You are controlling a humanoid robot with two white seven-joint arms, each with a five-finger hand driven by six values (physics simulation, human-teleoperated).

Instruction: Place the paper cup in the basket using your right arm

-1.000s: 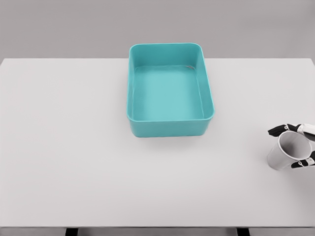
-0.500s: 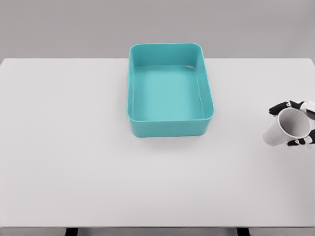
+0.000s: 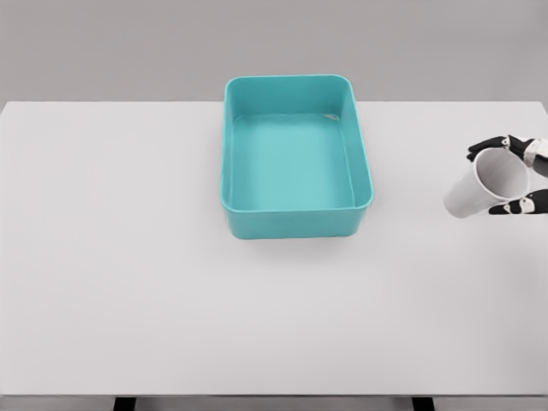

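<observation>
White paper cup [image 3: 484, 186] tilted in the right hand [image 3: 516, 175] at the right edge.

Clasped near the rim between black-tipped fingers [image 3: 485, 147], mouth facing the hand, held above the white table [image 3: 128, 257], well apart from the teal rectangular plastic basket [image 3: 295, 218].

Right hand [image 3: 518, 175], at frame's right edge: slim fingers [image 3: 485, 146] with black segments and pale grey-white joints; only fingertips and knuckles visible.
</observation>
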